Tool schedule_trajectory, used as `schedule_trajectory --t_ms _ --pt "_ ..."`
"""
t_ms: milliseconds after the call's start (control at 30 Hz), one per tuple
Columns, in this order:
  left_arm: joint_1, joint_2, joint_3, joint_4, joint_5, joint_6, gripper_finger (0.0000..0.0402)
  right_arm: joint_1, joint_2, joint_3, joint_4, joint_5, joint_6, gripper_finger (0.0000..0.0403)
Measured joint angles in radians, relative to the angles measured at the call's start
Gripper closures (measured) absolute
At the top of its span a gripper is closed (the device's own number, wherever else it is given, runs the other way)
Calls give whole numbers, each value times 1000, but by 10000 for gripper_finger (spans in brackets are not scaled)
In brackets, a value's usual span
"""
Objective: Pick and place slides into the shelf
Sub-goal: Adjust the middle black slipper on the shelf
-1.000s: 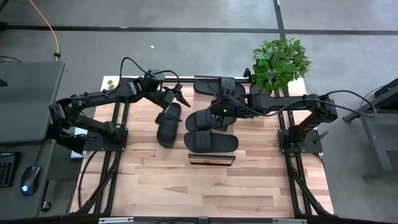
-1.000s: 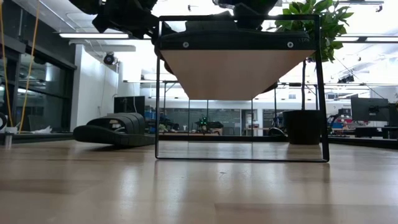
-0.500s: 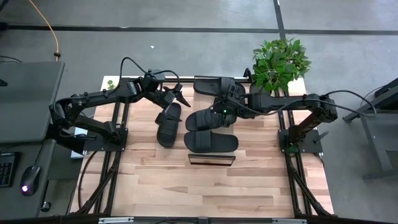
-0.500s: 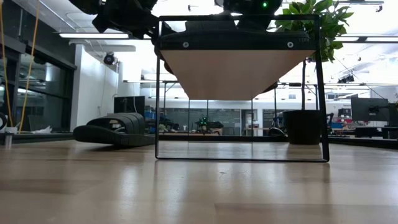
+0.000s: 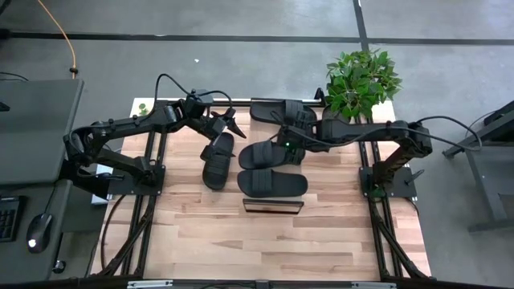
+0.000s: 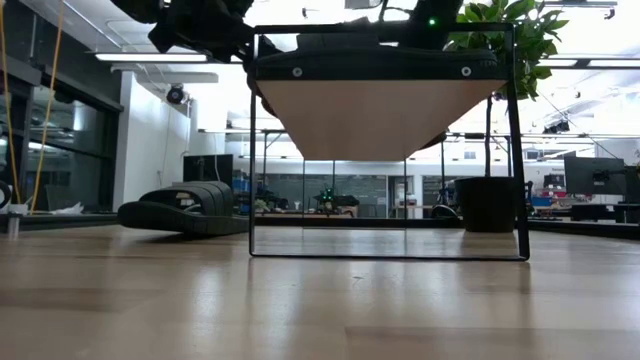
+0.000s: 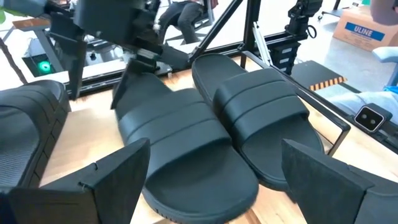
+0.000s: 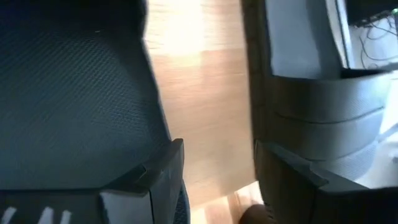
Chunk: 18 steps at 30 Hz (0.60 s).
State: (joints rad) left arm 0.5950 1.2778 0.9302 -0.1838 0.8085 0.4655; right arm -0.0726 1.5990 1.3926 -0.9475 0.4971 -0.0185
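Observation:
Four black slides show in the high view. Three lie across the shelf's board: near (image 5: 273, 183), middle (image 5: 271, 154), far (image 5: 277, 112). The fourth (image 5: 217, 160) rests sole-down on the table left of the shelf (image 5: 273, 206), as the low view shows (image 6: 185, 210). My left gripper (image 5: 229, 128) hovers open beyond that fourth slide's far end. Its wrist view (image 7: 214, 186) looks over two slides (image 7: 186, 143) lying side by side. My right gripper (image 5: 281, 147) is open and low over the middle slide. Its fingers (image 8: 217, 174) straddle bare wood between two slides.
A potted plant (image 5: 361, 80) stands at the table's far right corner. The shelf's thin black frame (image 6: 515, 140) rises from the table, with the board (image 6: 380, 110) high in it. Bare butcher-block tabletop (image 5: 265, 241) lies on the near side of the shelf.
My right gripper has shifted slightly toward the table's right over the slides on the shelf. The slides and my left arm have stayed where they were.

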Motion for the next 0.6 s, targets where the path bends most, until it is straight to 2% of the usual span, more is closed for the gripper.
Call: schedule_trajectory --t_ms 467,600 --pt "0 0 0 0 -10 5 60 28 -5 2 -12 -88 -25 208" --pt "0 0 0 1 -44 12 60 27 -18 1 -14 -114 -47 208"
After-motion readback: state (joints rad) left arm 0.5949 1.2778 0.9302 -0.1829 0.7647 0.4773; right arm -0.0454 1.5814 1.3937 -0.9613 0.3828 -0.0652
